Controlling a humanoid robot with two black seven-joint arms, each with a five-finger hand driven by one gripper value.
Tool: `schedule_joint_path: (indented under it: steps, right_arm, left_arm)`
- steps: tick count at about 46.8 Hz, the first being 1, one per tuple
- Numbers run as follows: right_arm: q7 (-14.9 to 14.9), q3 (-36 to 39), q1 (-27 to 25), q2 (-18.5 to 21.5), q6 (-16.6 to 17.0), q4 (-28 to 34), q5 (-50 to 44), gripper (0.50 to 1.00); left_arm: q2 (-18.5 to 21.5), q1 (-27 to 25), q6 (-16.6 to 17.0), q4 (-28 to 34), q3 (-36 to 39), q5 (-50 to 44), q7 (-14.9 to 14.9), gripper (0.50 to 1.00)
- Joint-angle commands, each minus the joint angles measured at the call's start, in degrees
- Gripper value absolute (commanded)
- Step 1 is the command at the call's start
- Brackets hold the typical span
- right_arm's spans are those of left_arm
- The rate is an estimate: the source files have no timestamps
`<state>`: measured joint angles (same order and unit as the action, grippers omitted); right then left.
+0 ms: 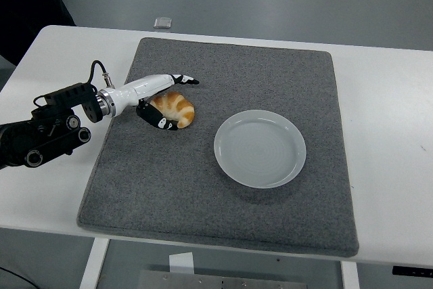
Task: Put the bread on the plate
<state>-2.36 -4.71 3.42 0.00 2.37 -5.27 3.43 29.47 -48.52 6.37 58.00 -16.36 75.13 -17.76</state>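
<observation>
A golden croissant-shaped bread (177, 109) lies on the grey mat, left of centre. An empty white plate (260, 167) sits on the mat to its right, a short gap away. My left hand (169, 99) comes in from the left and straddles the bread. Its fingers (181, 80) stretch out over the bread's far side, and its thumb (157, 120) lies against the near left side. The fingers are extended, not curled round the bread. The bread rests on the mat. The right arm is out of view.
The grey mat (203, 194) covers most of the white table (392, 133). My left forearm (47, 130) lies over the table's left side. A small grey object (162, 22) lies beyond the table's far edge.
</observation>
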Motion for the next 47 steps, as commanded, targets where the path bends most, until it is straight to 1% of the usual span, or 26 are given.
schedule_joint_path:
  steps: [1,15,24,27,31,32,34,37,40,45,46,47]
  right_arm:
    - [-0.01,-0.04,0.0,0.0,0.0,0.0,0.0,0.952]
    - [-0.01,0.05,0.0,0.0,0.0,0.0,0.0,0.952]
    - [-0.01,-0.04,0.0,0.0,0.0,0.0,0.0,0.952]
    - [-0.01,0.05,0.0,0.0,0.0,0.0,0.0,0.952]
    - [-0.01,0.05,0.0,0.0,0.0,0.0,0.0,0.952]
    - [-0.01,-0.04,0.0,0.0,0.0,0.0,0.0,0.952]
    - [-0.01,0.05,0.0,0.0,0.0,0.0,0.0,0.952]
    - [-0.01,0.05,0.0,0.0,0.0,0.0,0.0,0.952]
    - [-0.01,-0.04,0.0,0.0,0.0,0.0,0.0,0.954]
    - [-0.01,-0.04,0.0,0.0,0.0,0.0,0.0,0.952]
    - [-0.01,-0.04,0.0,0.0,0.0,0.0,0.0,0.952]
    - [-0.01,-0.04,0.0,0.0,0.0,0.0,0.0,0.952]
  left_arm:
    - [-0.03,0.0,0.49,0.0,0.1,-0.07,0.01,0.996]
    - [-0.03,-0.18,0.4,-0.17,0.19,0.02,0.01,0.996]
    - [-0.03,-0.18,0.4,-0.17,0.19,0.11,0.01,0.984]
    - [-0.03,-0.26,0.4,-0.26,0.19,0.11,0.01,0.969]
    - [-0.03,-0.35,0.4,-0.17,0.19,0.11,0.01,0.919]
    - [-0.03,-0.35,0.4,-0.17,0.19,0.02,0.01,0.898]
    - [-0.03,-0.44,0.4,0.0,0.19,0.11,0.01,0.885]
    - [-0.03,-0.44,0.4,0.0,0.19,0.11,0.01,0.821]
    - [0.06,-0.44,0.4,0.09,0.19,0.11,0.01,0.806]
    - [0.06,-0.53,0.4,0.09,0.19,0.11,0.01,0.684]
    - [0.06,-0.53,0.4,0.09,0.19,0.11,0.01,0.666]
    - [0.06,-0.53,0.4,0.09,0.19,0.11,0.01,0.664]
